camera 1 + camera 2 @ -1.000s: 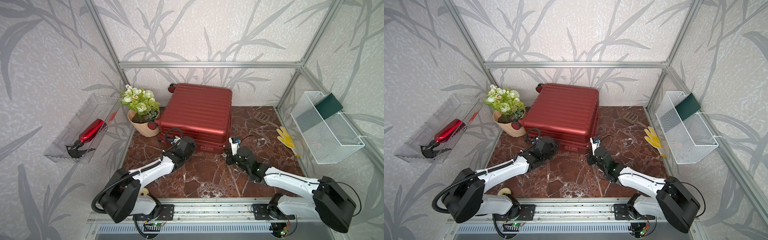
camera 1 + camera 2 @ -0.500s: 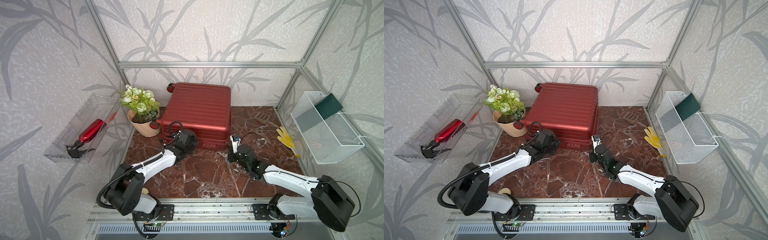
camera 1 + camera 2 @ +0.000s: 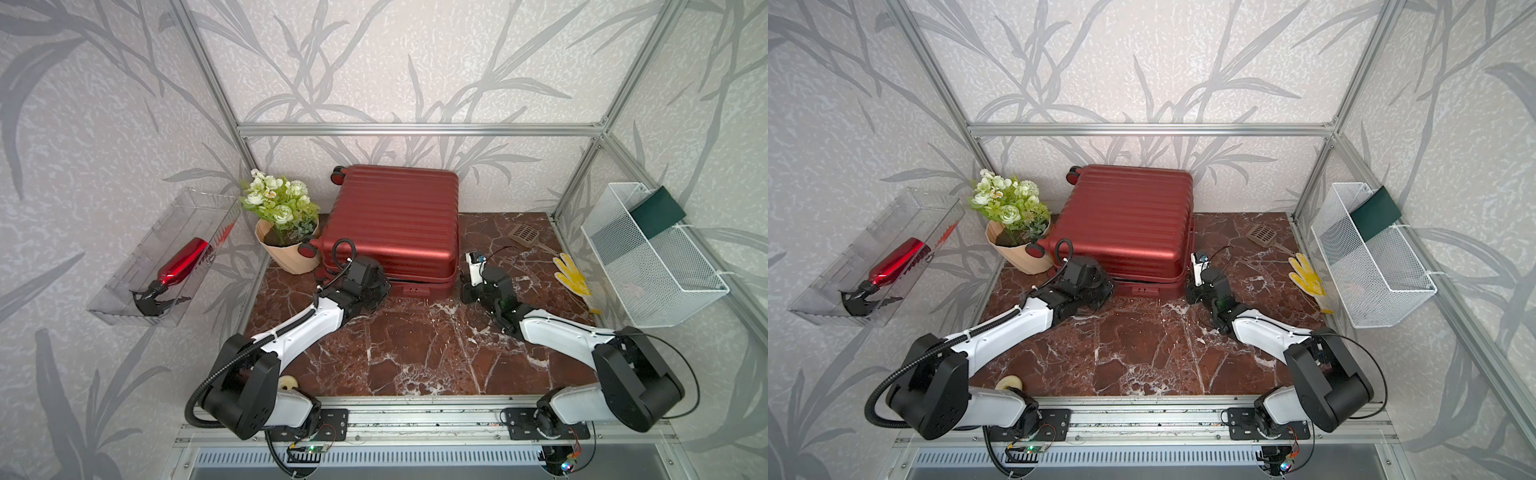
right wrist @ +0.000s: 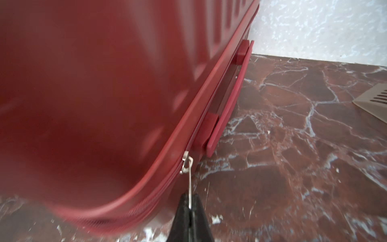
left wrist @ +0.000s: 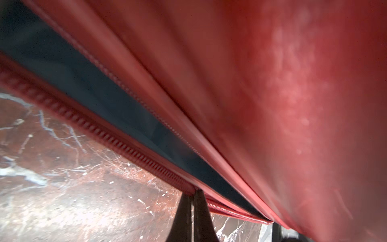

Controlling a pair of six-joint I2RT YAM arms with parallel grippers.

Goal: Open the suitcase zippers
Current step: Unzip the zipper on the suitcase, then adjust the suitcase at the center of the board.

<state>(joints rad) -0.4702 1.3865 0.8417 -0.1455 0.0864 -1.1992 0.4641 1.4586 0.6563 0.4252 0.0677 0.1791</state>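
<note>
The dark red ribbed suitcase point(image 3: 395, 220) point(image 3: 1125, 220) lies flat at the back of the marble floor. My left gripper point(image 3: 380, 286) point(image 3: 1106, 286) is at its front seam near the left end. In the left wrist view this gripper point(image 5: 193, 191) is shut, tips on the lower edge of the parted zippers' track point(image 5: 83, 123), with dark lining point(image 5: 94, 90) in the gap. My right gripper point(image 3: 466, 293) point(image 3: 1192, 294) is at the front right corner. In the right wrist view it point(image 4: 190, 196) is shut on a silver zipper pull point(image 4: 189, 180).
A flower pot point(image 3: 286, 249) stands against the suitcase's left front wheel. A beige scoop point(image 3: 525, 235) and a yellow glove point(image 3: 573, 278) lie on the floor at the right. A clear wall tray point(image 3: 124, 303) holds a red spray bottle point(image 3: 183, 262); a white wire basket point(image 3: 648, 257) hangs at the right.
My left gripper has moved in to the suitcase's front seam and closed there. The right gripper stays shut on the pull and has crept slightly towards the corner.
</note>
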